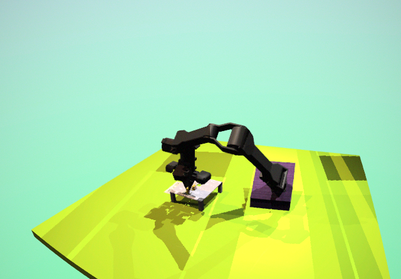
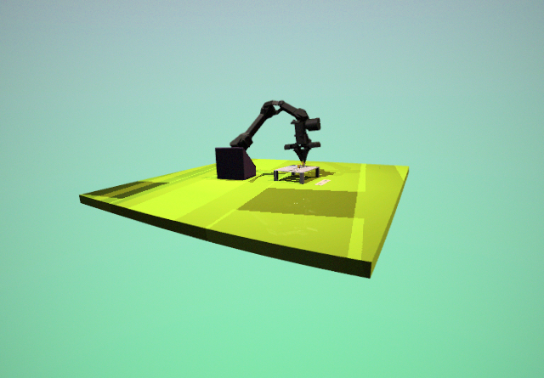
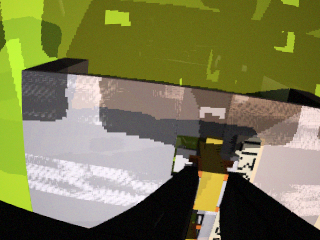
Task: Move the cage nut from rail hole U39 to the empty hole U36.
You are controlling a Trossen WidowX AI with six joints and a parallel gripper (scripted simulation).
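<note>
Quantities: one arm [image 1: 194, 137] [image 2: 255, 126], one pincer [image 1: 188, 189] [image 2: 303, 161] [image 3: 208, 180], one bench [image 1: 275, 256] [image 2: 307, 242] [image 3: 150, 30], one pedestal [image 1: 259, 203] [image 2: 228, 163], one rail plate [image 1: 210, 185] [image 2: 286, 170] [image 3: 100, 170], two cage nuts [image 1: 194, 187] [image 2: 299, 166] [image 3: 210, 190].

So the top cam isn't really overhead, it looks down at a slant from well back, with the arm's purple base [image 1: 270, 204] [image 2: 229, 163] on the right of its view. The exterior one sits lower and also far off (everything's pretty tiny there), facing across the table [image 1: 129, 243] [image 2: 307, 242] with the base on the left. Both get the whole arm [image 1: 194, 136] [image 2: 257, 123] and plate [image 1: 210, 187] [image 2: 286, 169] [image 3: 100, 165]. Wrist cam's super close, peering past the black fingers onto that same plate.
</note>
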